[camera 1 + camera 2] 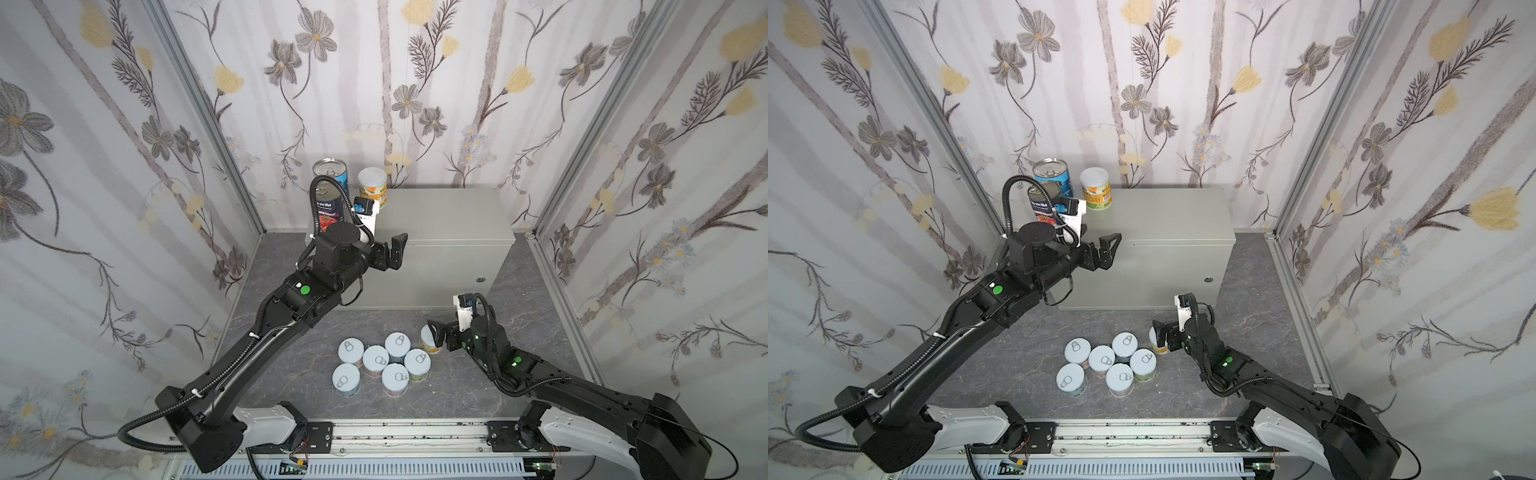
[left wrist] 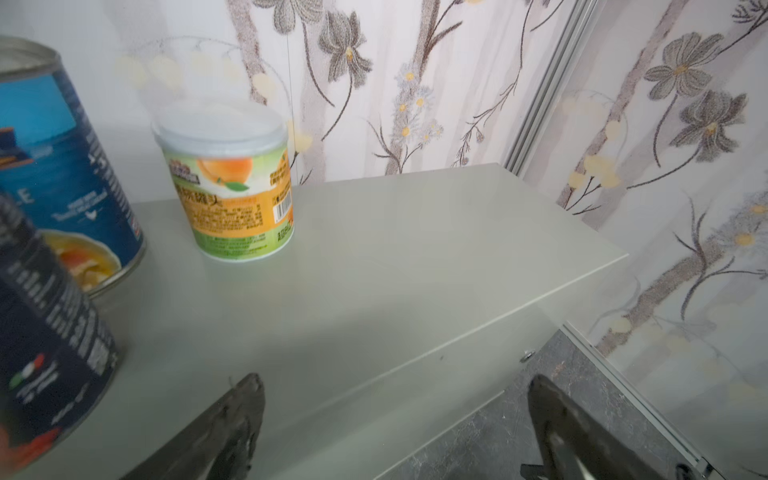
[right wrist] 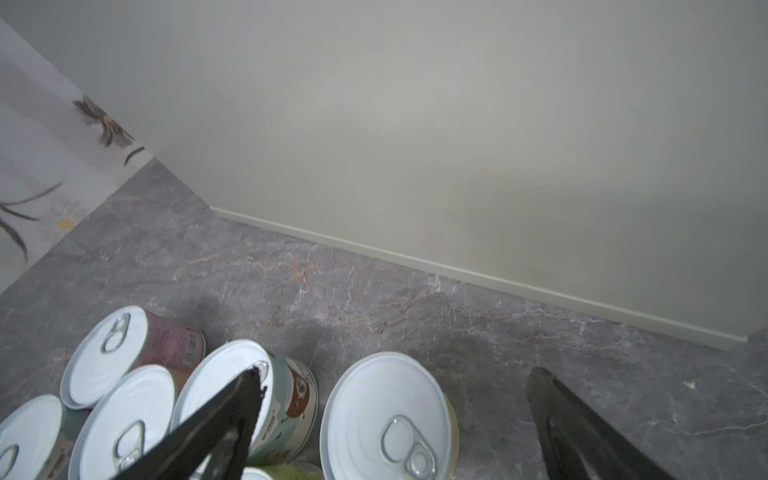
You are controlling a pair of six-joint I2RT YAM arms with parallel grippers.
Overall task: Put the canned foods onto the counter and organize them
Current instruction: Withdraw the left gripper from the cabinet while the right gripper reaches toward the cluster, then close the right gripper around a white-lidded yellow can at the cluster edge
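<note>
Left wrist view cuts off the navy tomato can (image 2: 45, 332) and the blue can (image 2: 62, 174) at its edge, and both are blurred. The orange-label can (image 2: 232, 195) shows whole. All three stand upright at one end of the grey table (image 2: 395, 270). In both top views the left arm's cable and wrist camera hide part of the navy one. On the marbled floor (image 1: 291, 374) in front of the table, six short cans (image 1: 376, 360) cluster upright. A seventh can (image 3: 386, 419) stands just beside them, half covered in a top view by a finger. The right pincer (image 3: 395, 376) is spread wide astride that seventh can, with a gap on each side, gripping nothing. The left pincer (image 2: 395, 379) hangs wide open over the table's front edge, empty.
</note>
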